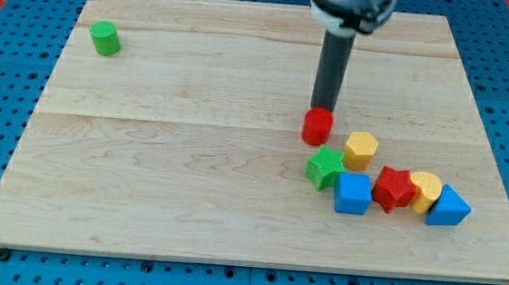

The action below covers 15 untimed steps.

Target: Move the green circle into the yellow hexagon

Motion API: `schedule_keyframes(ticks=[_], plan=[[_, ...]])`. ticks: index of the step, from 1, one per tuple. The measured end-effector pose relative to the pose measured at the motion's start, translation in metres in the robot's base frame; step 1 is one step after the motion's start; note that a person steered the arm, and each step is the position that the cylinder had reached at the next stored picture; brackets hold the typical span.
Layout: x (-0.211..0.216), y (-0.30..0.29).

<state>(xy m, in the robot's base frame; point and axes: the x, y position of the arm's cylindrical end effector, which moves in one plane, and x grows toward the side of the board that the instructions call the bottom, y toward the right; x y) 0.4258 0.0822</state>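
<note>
No jaws on this rig, just rod. My tip [323, 109] touching top edge of red circle [318, 127]. Green circle [106, 38] far off at view's top left, well apart from yellow hexagon [360, 150], which sits just right of red circle, w/ green star [326, 168] below-left.

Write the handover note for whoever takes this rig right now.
My tip sits just above the red cylinder in the view, at or near its top edge.
The green circle stands alone at the board's upper left, far from the tip.
The yellow hexagon is right of centre, beside the red cylinder and the green star.
Done: nothing visible; circle and hexagon are far apart.
Left: bring the tip round to the circle's far left side and push it rightward to the hexagon.
</note>
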Motion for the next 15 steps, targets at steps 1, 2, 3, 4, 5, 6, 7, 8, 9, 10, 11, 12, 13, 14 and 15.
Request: schedule_keyframes(ticks=[1,2,3,4,5,6,7,8,9,10,11,12,13,14,15], plan=[[-0.015,0.003],[-0.086,-0.044],[-0.083,-0.162],[-0.021,-0.23],[-0.02,-0.322],[-0.066,-0.378],[-0.093,-0.367],[-0.079,-0.285],[-0.052,-0.236],[-0.051,-0.32],[-0.102,-0.378],[-0.129,-0.352],[-0.111,-0.215],[-0.085,-0.1],[-0.111,-0.105]])
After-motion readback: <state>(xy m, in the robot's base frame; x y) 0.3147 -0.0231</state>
